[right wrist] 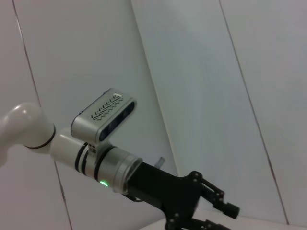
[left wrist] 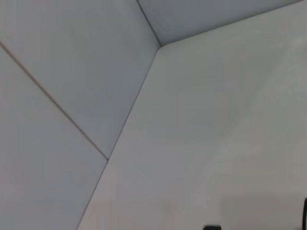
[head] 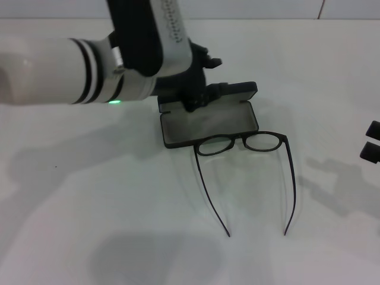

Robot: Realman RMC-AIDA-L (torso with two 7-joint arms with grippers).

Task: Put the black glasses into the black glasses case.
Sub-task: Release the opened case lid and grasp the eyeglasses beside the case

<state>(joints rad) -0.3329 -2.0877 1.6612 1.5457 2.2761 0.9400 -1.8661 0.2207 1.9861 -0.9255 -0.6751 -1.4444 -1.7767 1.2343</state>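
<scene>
The black glasses case point(head: 196, 126) lies open on the white table, grey lining up, its lid point(head: 237, 90) standing at the far side. The black glasses point(head: 239, 142) lie unfolded with the lens front resting on the case's near edge and both temple arms pointing toward me. My left gripper point(head: 195, 102) hangs over the case's far left corner, at the lid. It also shows in the right wrist view point(right wrist: 192, 218), cut off at the bottom. My right gripper point(head: 372, 141) is parked at the right edge, open and empty. The left wrist view shows only wall and table.
The white table point(head: 119, 202) is backed by a pale panelled wall point(right wrist: 216, 72). My left forearm point(head: 71, 71) reaches across the upper left, above the table.
</scene>
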